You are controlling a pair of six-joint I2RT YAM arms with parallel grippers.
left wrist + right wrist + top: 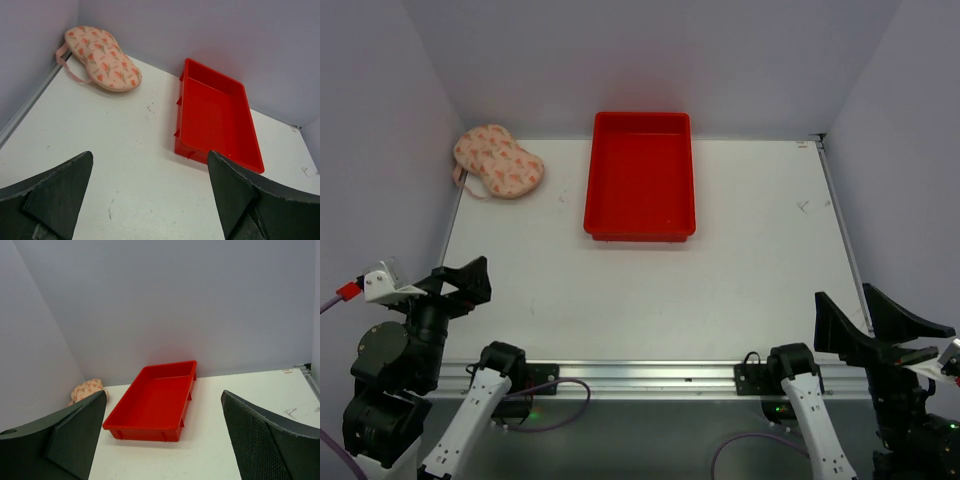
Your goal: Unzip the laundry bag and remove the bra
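Observation:
The laundry bag (498,162) is a peanut-shaped cream-pink pouch with orange-red print and a pink loop. It lies closed in the far left corner of the table and also shows in the left wrist view (102,59) and, partly hidden by a finger, in the right wrist view (88,390). The bra is not in view. My left gripper (462,279) is open and empty at the near left edge, far from the bag. My right gripper (865,322) is open and empty at the near right edge.
A red rectangular tray (641,187) stands at the back middle of the white table (650,290) and has nothing in it. Grey walls close the left, back and right sides. A metal rail (650,378) runs along the near edge.

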